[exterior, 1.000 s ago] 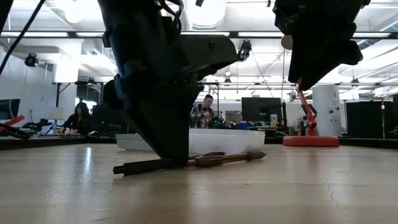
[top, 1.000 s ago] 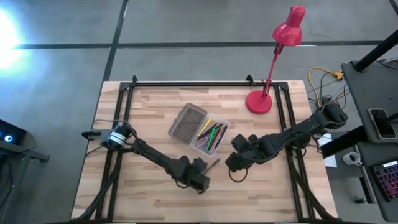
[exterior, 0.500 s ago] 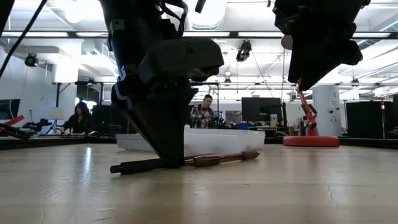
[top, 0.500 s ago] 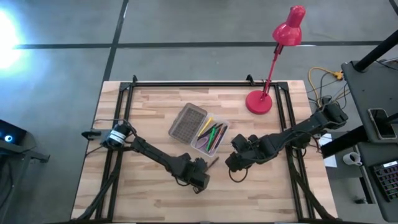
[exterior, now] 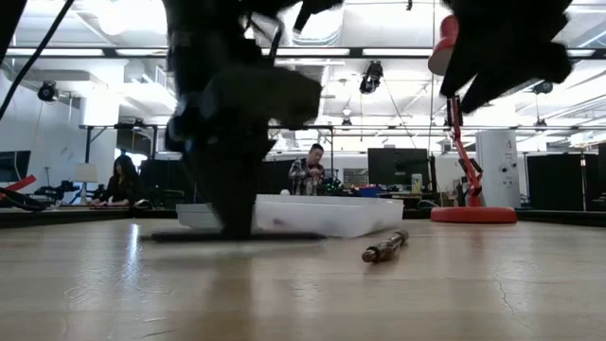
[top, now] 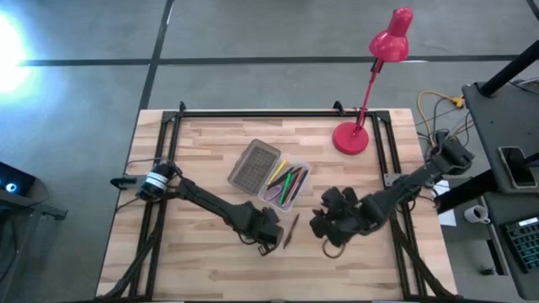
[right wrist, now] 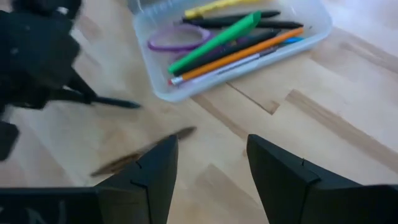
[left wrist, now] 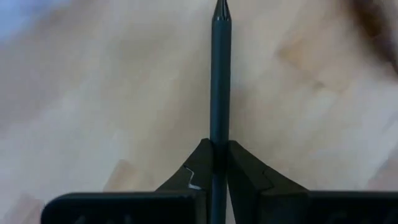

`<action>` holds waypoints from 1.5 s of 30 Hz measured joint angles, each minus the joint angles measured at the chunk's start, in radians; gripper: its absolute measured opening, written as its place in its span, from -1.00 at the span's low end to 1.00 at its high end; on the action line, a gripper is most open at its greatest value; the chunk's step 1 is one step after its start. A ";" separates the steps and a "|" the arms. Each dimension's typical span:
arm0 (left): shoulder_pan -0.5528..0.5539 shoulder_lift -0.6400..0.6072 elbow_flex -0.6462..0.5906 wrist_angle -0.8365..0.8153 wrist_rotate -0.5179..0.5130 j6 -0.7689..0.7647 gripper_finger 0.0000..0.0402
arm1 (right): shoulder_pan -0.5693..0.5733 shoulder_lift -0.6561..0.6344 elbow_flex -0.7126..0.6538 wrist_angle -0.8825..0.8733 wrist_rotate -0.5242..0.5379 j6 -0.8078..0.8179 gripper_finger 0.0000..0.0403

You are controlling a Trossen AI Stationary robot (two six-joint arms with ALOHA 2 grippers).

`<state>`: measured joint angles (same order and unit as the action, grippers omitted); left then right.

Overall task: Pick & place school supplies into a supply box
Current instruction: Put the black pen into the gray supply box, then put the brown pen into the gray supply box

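Left gripper [left wrist: 219, 163]: fingers pinched tight on a thin black pen [left wrist: 220, 81], which runs straight out ahead between them, tip forward over bare wood. From above this gripper [top: 265, 236] sits low at the table's front centre, just in front of the supply box [top: 271, 175]. Right gripper [right wrist: 211, 163]: fingers spread with a clear gap, nothing between them; from overhead it [top: 330, 225] hovers to the right of the left one, near but apart. A brown pencil [top: 290, 230] lies flat on the table [top: 202, 143] between the two grippers, loose, touching neither. Box is open, grey gridded lid folded out beside the clear tray; tray holds yellow, green, orange and black pens plus a purple loop. Red desk lamp [top: 375, 80] stands at the far right corner.
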<state>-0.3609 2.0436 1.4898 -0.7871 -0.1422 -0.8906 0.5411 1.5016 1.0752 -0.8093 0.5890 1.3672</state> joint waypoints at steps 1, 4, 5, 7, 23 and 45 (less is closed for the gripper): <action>0.006 -0.016 0.010 0.004 -0.010 0.000 -0.95 | 0.020 -0.007 0.000 -0.002 0.029 0.029 -0.09; 0.035 -0.100 0.030 0.046 -0.076 0.000 -0.95 | 0.080 -0.024 0.000 -0.027 0.121 0.145 -0.09; 0.054 -0.130 0.030 0.067 -0.098 0.000 -0.95 | 0.098 -0.030 0.000 -0.051 0.151 0.195 -0.09; 0.096 -0.168 0.024 0.135 -0.125 0.011 -0.95 | 0.129 -0.039 0.000 -0.103 0.195 0.286 -0.09; 0.435 -0.123 -0.027 0.324 0.051 0.085 -0.74 | 0.153 -0.042 0.000 -0.212 0.198 0.333 -0.09; 0.118 -0.484 -0.201 0.258 -0.187 0.000 -0.45 | -0.030 0.107 0.022 0.240 -0.282 -1.263 -0.09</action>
<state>-0.2429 1.5592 1.2892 -0.5287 -0.3290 -0.8902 0.5113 1.6086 1.0972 -0.5691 0.3072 0.1038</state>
